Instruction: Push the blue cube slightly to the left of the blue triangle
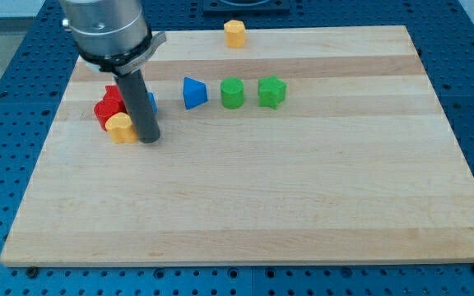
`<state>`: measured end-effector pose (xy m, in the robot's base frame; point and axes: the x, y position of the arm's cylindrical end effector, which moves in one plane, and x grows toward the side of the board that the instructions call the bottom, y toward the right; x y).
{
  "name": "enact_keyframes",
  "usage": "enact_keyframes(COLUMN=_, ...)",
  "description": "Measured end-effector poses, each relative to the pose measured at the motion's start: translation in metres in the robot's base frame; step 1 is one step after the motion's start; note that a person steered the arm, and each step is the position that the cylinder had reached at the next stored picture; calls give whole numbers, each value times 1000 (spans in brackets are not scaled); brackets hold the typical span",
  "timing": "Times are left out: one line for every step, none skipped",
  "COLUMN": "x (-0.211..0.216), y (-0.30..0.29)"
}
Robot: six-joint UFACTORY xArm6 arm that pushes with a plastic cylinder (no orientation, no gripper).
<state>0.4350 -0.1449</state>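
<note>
My dark rod comes down from the view's top left, and my tip [149, 140] rests on the board. The blue cube [151, 103] is mostly hidden behind the rod; only a sliver shows on the rod's right, just above my tip. The blue triangle [193, 93] lies to the right of the cube, a short gap away. My tip is to the triangle's lower left.
Two red blocks [108, 104] and a yellow block [121, 127] cluster just left of my tip. A green cylinder-like block [232, 92] and a green block [271, 91] sit right of the triangle. Another yellow block [234, 33] sits at the wooden board's [253, 197] top edge.
</note>
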Motion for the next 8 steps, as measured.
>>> enact_keyframes(x=-4, y=-8)
enact_keyframes(x=-8, y=-25)
enact_keyframes(x=-20, y=-30)
enact_keyframes(x=-36, y=-25)
enact_keyframes(x=-47, y=-25)
enact_keyframes(x=-48, y=-25)
enact_keyframes(x=-48, y=-25)
enact_keyframes(x=-33, y=-22)
